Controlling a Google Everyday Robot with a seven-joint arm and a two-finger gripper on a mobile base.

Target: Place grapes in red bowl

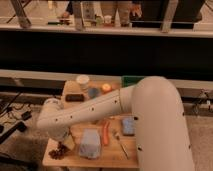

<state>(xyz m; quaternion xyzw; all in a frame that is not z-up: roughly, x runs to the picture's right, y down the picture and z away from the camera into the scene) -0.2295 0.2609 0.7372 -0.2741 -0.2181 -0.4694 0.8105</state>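
Wooden tabletop carries the dark purple grapes at its near left corner. The gripper, at the end of the white arm, is right by them on their far side; I cannot tell whether it is released or clenched. An orange carrot lies further right, beside a grey-blue cloth.

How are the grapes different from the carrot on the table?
The grapes are dark purple-red; the carrot is orange-red. The grapes are a bumpy clump of little balls; the carrot is one smooth long stick. The grapes sit at the front-left corner of the wooden table, right under the gripper; the carrot lies near the middle, away from it. Both lie flat on that table.
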